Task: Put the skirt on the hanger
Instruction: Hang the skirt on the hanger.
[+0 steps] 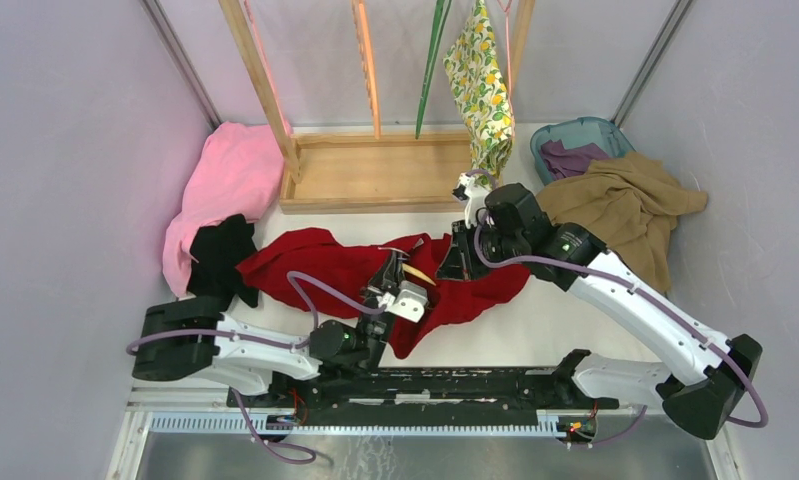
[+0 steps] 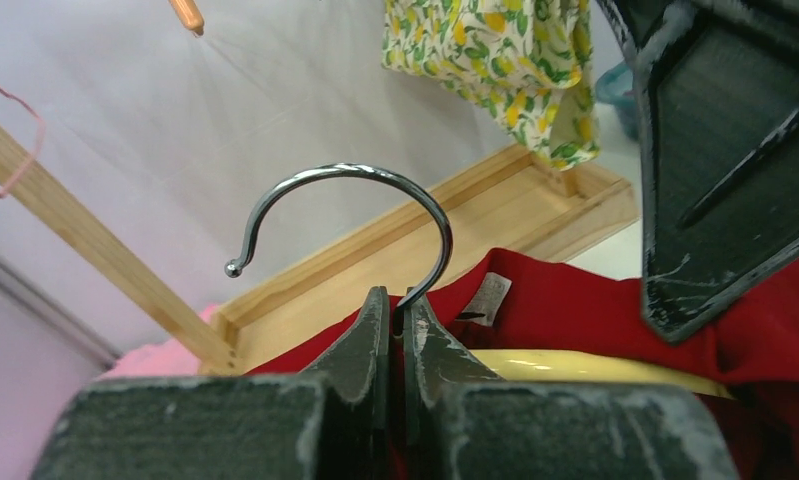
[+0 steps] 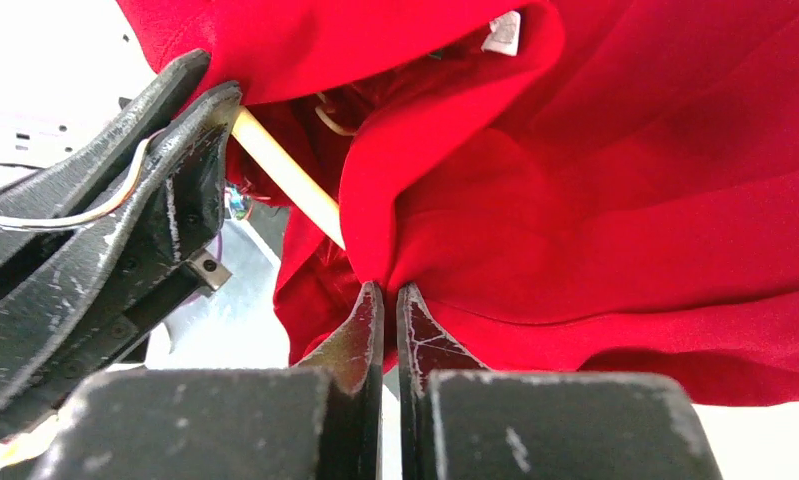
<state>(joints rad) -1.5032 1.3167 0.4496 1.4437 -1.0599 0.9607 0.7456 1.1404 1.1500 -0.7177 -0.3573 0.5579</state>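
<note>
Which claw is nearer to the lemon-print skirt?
Right. The right claw, shut on the red garment, sits near the skirt's lower end; the left claw, shut on a metal hook, lies farther left.

Cloth skirt (image 1: 480, 90) + shiny metal hook (image 2: 355, 168)

Pinched in left tool (image 2: 397, 305): curved chrome hook (image 2: 355, 168) of pale yellow hanger (image 2: 575, 367). Nipped by right tool (image 3: 390, 295): crumpled plain red skirt. Right of that tool: rumpled tan garment (image 1: 625, 210). Beyond: shallow wooden tray (image 1: 375, 175).

Both arms reach inward, left hand (image 2: 397, 305) and right hand (image 3: 385, 293) clamped closed.
</note>
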